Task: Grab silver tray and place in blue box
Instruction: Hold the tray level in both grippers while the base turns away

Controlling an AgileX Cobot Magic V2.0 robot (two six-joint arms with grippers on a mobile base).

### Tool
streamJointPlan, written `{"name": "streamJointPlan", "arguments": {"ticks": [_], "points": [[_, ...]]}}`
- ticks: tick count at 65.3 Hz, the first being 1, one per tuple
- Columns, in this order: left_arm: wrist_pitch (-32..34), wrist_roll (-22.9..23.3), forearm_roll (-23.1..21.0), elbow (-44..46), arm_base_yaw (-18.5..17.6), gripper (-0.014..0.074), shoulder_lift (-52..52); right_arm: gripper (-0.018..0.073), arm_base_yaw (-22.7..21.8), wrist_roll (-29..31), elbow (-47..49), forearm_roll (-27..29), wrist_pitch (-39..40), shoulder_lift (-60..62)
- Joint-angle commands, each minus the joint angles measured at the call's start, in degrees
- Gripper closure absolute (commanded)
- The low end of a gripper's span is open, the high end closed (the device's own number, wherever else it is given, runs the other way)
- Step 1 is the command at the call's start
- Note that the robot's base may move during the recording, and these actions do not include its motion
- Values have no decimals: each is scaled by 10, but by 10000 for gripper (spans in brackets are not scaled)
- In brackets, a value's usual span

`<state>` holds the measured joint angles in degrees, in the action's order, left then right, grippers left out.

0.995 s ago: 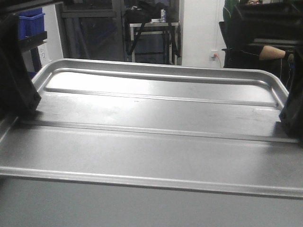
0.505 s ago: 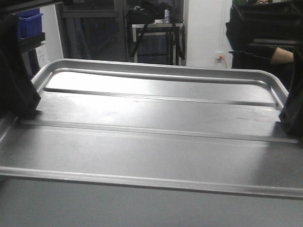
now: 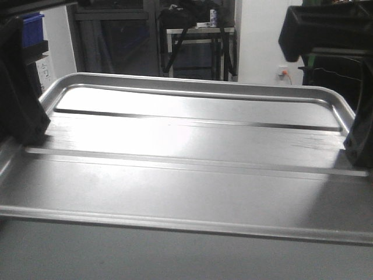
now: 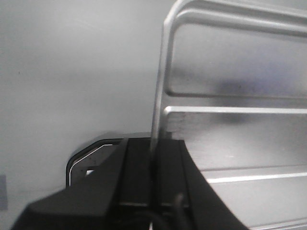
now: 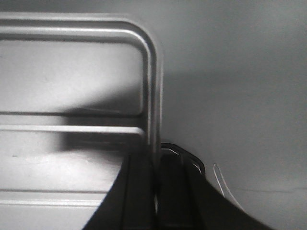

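The tray (image 3: 186,146) lies level, in the air over the grey floor, my left hand (image 4: 156,163) clamped on one end rim and my right hand (image 5: 156,177) on the other, so equal height both sides, no tilting, with a blue box in sight at the far upper left.

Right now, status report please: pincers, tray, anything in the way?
Both clamped: left pincer shut on silver tray rim, right pincer on opposite rim. Nothing lying on the tray.

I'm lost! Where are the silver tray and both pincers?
silver tray (image 3: 186,146), front view, middle floor.
left pincer (image 4: 155,148), left wrist view, between fingertips.
right pincer (image 5: 154,160), right wrist view, between fingertips.
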<state>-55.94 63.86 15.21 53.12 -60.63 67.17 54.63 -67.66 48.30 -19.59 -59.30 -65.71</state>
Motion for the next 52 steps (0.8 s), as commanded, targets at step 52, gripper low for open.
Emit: {"name": "streamJointPlan", "arguments": {"ticks": [52], "points": [[-51, 4, 50, 13, 2, 700, -13, 501, -5, 1, 11, -49, -76, 12]]}}
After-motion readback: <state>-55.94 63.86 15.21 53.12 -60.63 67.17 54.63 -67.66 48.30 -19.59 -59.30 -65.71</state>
